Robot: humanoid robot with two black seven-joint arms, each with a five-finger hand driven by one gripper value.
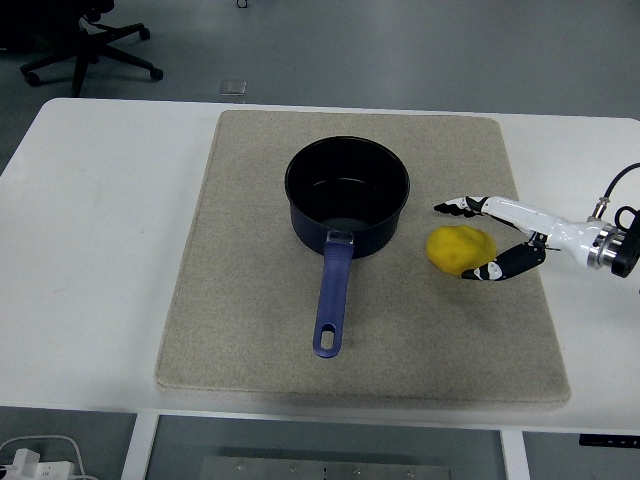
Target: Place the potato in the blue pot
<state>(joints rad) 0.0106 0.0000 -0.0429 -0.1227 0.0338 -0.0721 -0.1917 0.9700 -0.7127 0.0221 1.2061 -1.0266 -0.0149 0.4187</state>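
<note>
A yellow potato (460,249) lies on the beige mat (250,300), just right of the blue pot (347,196). The pot stands upright near the mat's middle, its blue handle (331,296) pointing toward the near edge, and its inside looks empty. My right hand (465,240) reaches in from the right edge, fingers spread around the potato's right side. The upper fingers (455,207) lie above the potato and the thumb (488,270) sits at its lower right. Whether they touch the potato is unclear. The left arm does not show.
The mat covers the middle of the white table (90,240). Beyond the far edge an office chair (85,45) stands on the floor. A white cable (30,460) lies below the table's near left corner.
</note>
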